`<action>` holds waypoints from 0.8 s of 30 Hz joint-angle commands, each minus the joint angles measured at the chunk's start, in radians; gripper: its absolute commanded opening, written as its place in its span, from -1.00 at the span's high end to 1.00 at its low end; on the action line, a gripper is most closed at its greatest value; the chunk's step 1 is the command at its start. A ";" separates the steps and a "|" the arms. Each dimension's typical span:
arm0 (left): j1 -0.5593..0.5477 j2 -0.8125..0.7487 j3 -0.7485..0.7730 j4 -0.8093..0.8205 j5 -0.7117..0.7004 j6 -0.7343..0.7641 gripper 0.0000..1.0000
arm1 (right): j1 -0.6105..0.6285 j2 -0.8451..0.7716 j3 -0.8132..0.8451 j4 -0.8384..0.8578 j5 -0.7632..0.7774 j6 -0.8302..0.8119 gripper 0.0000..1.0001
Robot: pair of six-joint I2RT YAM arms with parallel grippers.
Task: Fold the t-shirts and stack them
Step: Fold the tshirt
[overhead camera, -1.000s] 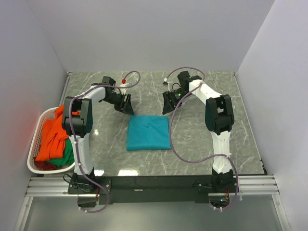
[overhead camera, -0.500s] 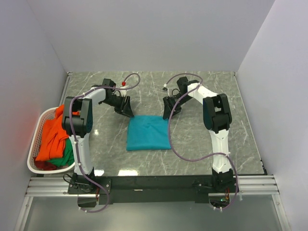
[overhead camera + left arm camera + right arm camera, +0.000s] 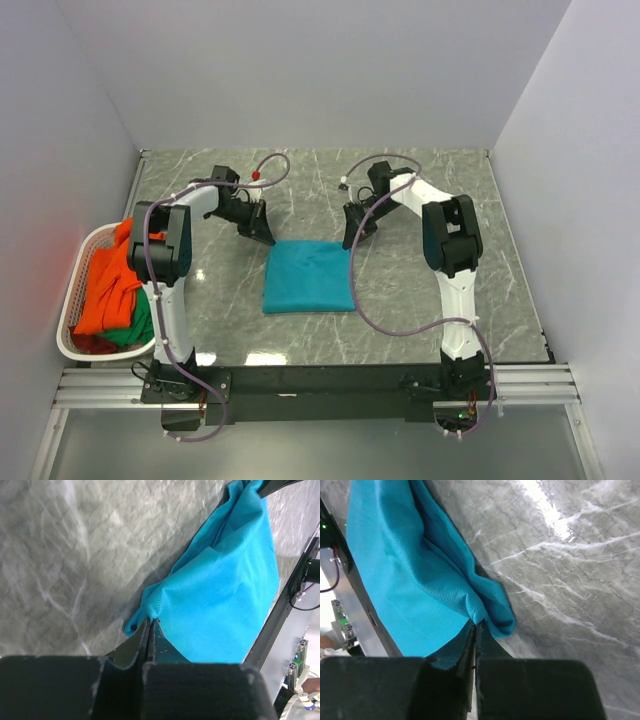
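My left fingers (image 3: 148, 630) are clenched on the far left corner of the folded teal t-shirt (image 3: 309, 277), and my right fingers (image 3: 472, 635) are clenched on its far right corner. The rest of it lies flat on the table (image 3: 430, 290) between them.

White walls (image 3: 300, 70) enclose a grey marble table (image 3: 430, 290).

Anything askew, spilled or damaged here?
Nothing stands out. The teal t-shirt lies folded and roughly square on the table, with the left gripper and right gripper each pinching a far corner. The orange t-shirt and green t-shirt sit heaped in the white basket.
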 commanded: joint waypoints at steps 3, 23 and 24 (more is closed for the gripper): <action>0.034 -0.092 -0.034 0.029 -0.036 -0.002 0.99 | -0.025 -0.107 0.002 -0.012 0.014 0.007 1.00; 0.067 -0.056 0.028 0.169 -0.075 -0.102 0.31 | -0.048 -0.054 0.143 0.119 0.134 0.154 -0.28; 0.084 -0.113 -0.009 0.179 -0.014 -0.100 0.08 | -0.054 -0.077 0.136 0.116 0.120 0.151 -0.48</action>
